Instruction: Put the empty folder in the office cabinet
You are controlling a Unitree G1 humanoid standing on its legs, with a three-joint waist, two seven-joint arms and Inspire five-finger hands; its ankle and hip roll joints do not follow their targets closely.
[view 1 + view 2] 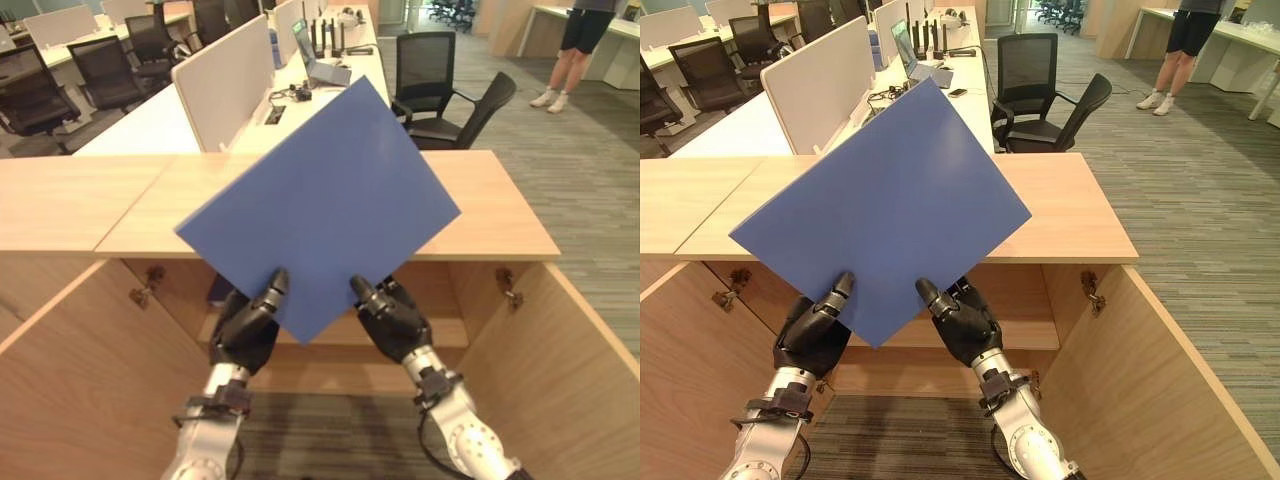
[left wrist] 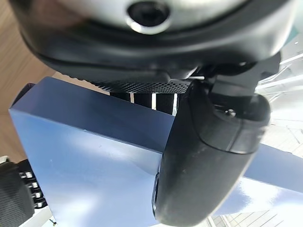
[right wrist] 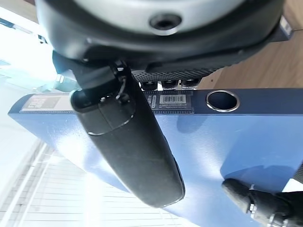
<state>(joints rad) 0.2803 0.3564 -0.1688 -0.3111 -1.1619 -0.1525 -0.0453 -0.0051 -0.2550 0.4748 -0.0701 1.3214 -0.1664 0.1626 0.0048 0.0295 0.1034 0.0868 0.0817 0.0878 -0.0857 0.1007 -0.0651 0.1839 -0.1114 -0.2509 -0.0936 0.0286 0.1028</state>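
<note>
Folder (image 1: pixel 325 205): blue, flat, held up in the air by the left hand, with the right hand open around it, tilted so one corner points down between them. It sits in front of and above the open cabinet (image 1: pixel 520 370), not inside it yet.

Left hand (image 1: pixel 247 325) grips the lower left edge, thumb laid over the front face, fingers curled behind. Left wrist view confirms it: thumb (image 2: pixel 208 156) pressed on the blue cover.

Right hand (image 1: pixel 395 318) is open around the lower right edge, thumb on the front, fingers behind. In the right wrist view the thumb (image 3: pixel 130 146) lies across the cover near the spine (image 3: pixel 165 101), which has a label and a metal finger ring (image 3: pixel 223 100).

Cabinet doors are swung open on both sides, hinges (image 1: pixel 508 285) showing, wooden interior below the folder. Cabinet top (image 1: pixel 500 215) is light wood and runs partly behind the folder.

Further back: white desks with a divider panel (image 1: pixel 225 85), a laptop (image 1: pixel 320 60), black office chairs (image 1: pixel 445 95). A person (image 1: pixel 575 50) stands at far right on the grey carpet.
</note>
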